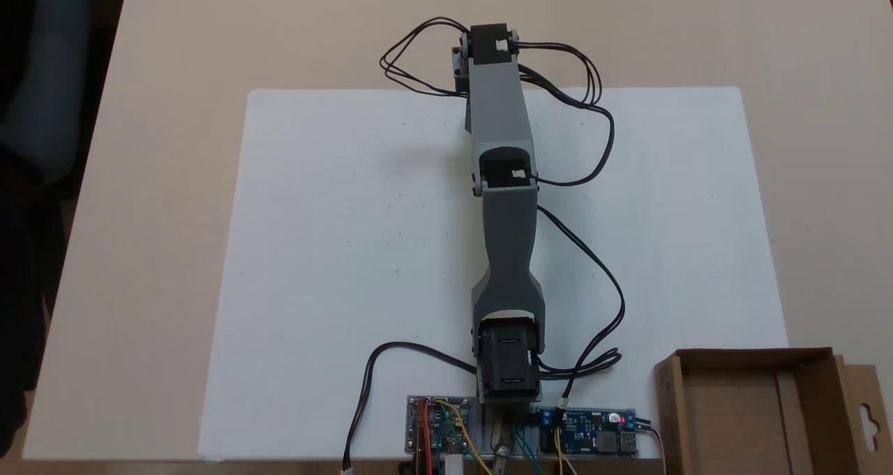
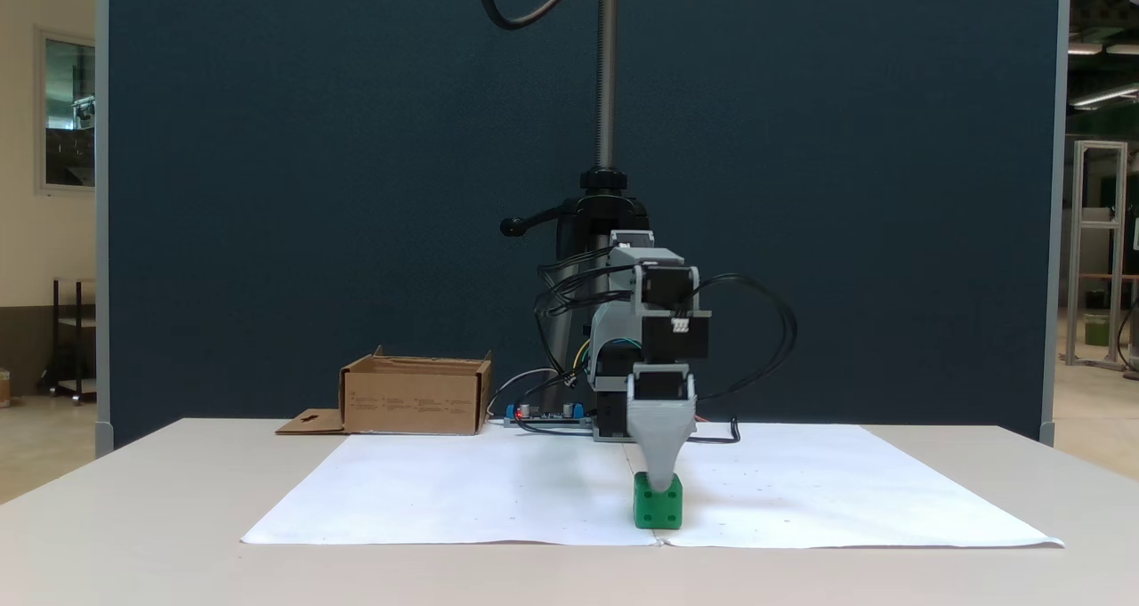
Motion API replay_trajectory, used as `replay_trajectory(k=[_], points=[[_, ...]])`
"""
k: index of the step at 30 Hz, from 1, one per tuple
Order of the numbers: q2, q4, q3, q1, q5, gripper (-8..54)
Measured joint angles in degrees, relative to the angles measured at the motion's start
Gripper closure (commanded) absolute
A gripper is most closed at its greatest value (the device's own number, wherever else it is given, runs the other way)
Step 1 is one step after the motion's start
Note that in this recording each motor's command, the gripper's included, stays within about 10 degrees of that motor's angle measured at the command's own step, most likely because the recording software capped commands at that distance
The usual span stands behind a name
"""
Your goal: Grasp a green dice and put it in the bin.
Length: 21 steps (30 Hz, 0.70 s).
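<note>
Gripper (image 2: 660,483) lowered at centre frame in a fixed view, grey tapered tip pointing down at a slant and touching the top of the green dice (image 2: 658,504); jaws lined up one behind the other, so spread or pinched cannot be told. Dice resting on the white paper sheet (image 2: 498,490), close to its front edge, lower centre of the frame, four pips on the face toward the camera. Seen from above in a fixed view, grey arm (image 1: 504,182) stretched from the bottom centre up toward the top centre, reaching past the far edge of the white sheet (image 1: 335,252), black cables (image 1: 593,112) looping off its right side. Cardboard bin (image 1: 750,409) sitting in the lower right corner of that frame, flap with a hang-hole on its right; in a fixed view, bin (image 2: 414,401) left of centre, behind the paper, well apart from the dice. Circuit boards (image 1: 591,433) along the bottom edge beside the arm's base, a red light lit.
</note>
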Motion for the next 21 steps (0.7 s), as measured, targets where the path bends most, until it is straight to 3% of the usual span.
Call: replay_trajectory(k=[21], points=[[-4.3, 0.0, -1.7, 1.1, 0.0, 6.6]])
